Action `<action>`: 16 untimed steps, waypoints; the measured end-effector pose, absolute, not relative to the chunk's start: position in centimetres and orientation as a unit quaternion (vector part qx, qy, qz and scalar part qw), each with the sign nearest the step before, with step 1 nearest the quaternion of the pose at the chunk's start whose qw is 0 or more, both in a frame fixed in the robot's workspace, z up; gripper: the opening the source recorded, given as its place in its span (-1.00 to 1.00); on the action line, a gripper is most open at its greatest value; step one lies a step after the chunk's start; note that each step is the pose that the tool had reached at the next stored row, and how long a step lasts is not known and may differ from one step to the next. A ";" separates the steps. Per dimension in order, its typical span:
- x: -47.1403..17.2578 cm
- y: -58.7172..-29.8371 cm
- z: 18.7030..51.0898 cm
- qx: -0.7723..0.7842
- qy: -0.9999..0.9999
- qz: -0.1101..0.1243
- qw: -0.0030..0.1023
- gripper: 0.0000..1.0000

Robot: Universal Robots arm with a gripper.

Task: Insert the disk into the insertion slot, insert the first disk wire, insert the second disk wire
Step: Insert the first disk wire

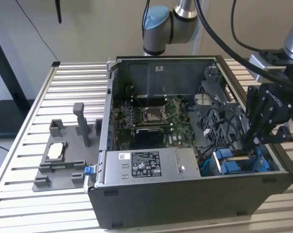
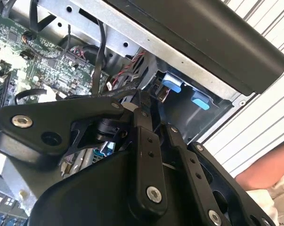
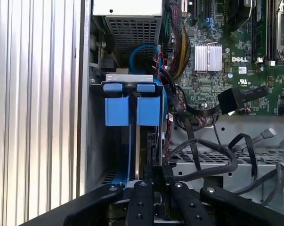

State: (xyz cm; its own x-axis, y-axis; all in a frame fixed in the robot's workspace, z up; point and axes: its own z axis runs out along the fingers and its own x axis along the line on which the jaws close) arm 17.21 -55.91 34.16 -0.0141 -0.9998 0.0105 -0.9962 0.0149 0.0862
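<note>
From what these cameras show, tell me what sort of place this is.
Probably a robotics lab bench for computer assembly: an open desktop computer case on a slatted metal table, a robot arm over it, a grey parts fixture beside it.

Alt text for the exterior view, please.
The gripper reaches down to the blue-tabbed drive cage in an open computer case, at the exterior view's right. The case sits on a slatted metal table, with a grey fixture beside it at the exterior view's left.

Robotics lab: slotted aluminium table, opened computer case, grey fixture plate, robot arm
</note>
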 end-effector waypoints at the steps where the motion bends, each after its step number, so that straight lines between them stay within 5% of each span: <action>1: 17.2 -55.9 34.1 0.699 -0.713 -0.027 0.034 -0.62; 16: 17.3 -56.0 33.6 0.694 -0.719 -0.028 0.033 -0.62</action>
State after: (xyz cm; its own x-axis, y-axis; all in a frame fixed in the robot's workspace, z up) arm 17.26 -55.96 33.65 -0.0344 -0.9994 0.0093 -0.9957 0.0351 0.0855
